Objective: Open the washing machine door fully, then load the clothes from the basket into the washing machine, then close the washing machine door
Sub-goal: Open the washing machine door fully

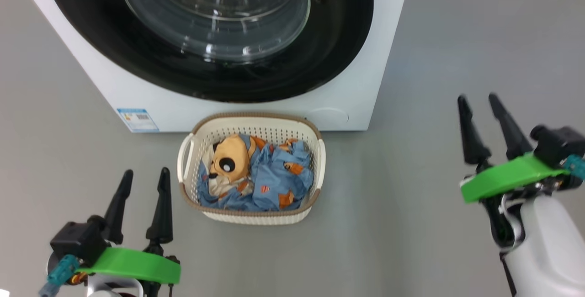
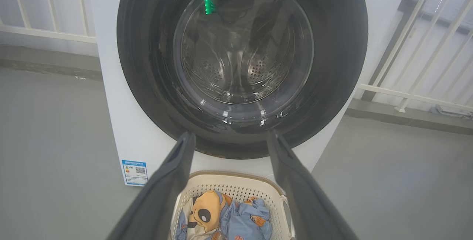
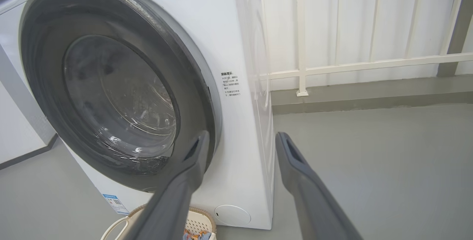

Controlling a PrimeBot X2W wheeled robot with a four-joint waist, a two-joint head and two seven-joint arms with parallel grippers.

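Head view: grey floor (image 1: 411,196) runs around a white washer (image 1: 114,82) at 12 o'clock, its black door (image 1: 91,36) shut flush against the front (the drum (image 2: 258,70) shows dimly through its window (image 1: 215,13)). In the right wrist view a white railing (image 3: 369,62) stands at the washer's 3 o'clock.

A cream basket (image 1: 256,217) sits on the floor at the picture's centre, just in front of the washer, with a blue sticker (image 1: 137,119) at its 10 o'clock. The clothes (image 1: 269,178) lie heaped inside the basket, a tan animal face (image 1: 228,162) uppermost on the 9 o'clock side.

At 7 o'clock the left gripper (image 1: 146,171) hangs above the floor, fingers spread wide, gripping nothing and touching nothing. At 3 o'clock the right gripper (image 1: 477,97) hangs well apart from the basket, fingers likewise parted and empty.
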